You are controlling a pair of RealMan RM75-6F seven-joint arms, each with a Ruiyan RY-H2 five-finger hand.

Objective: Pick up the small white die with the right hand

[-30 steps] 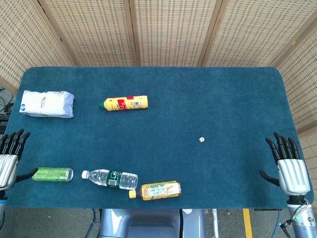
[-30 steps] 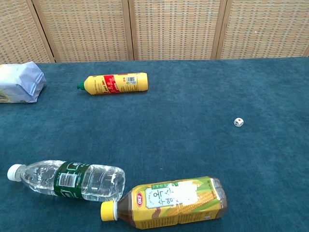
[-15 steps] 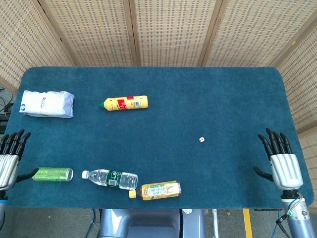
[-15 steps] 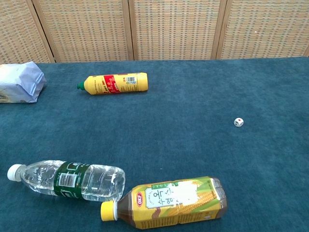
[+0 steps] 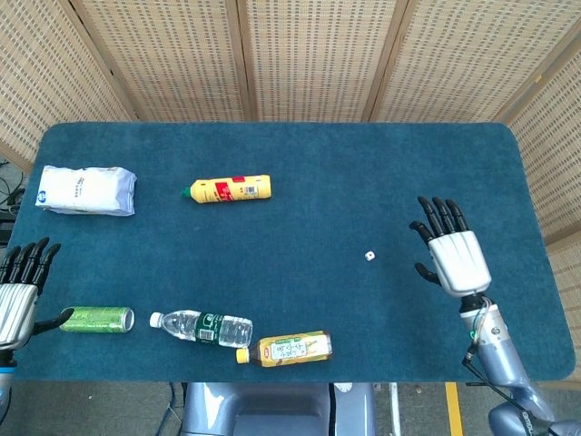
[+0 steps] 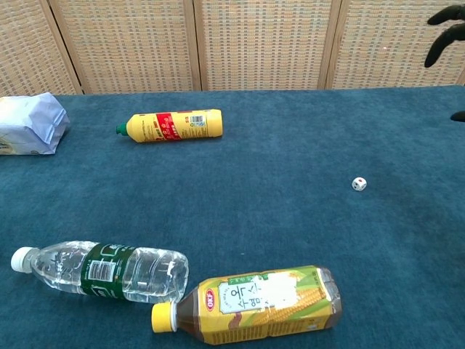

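Note:
The small white die [image 5: 369, 256] lies alone on the blue table, right of the middle; the chest view shows the die [image 6: 359, 184] with red pips. My right hand [image 5: 451, 252] hovers to the die's right, fingers spread, holding nothing. Only its dark fingertips [image 6: 445, 33] show at the chest view's top right edge. My left hand [image 5: 18, 291] stays at the table's left edge, fingers apart and empty.
A white bag [image 5: 87, 190] lies far left. A yellow bottle [image 5: 229, 189] lies behind the middle. Near the front edge lie a green can [image 5: 96, 319], a clear water bottle [image 5: 201, 327] and a yellow drink bottle [image 5: 286, 349].
My right hand has moved from the table's right front corner left and forward toward the die. The left hand and all objects stayed put.

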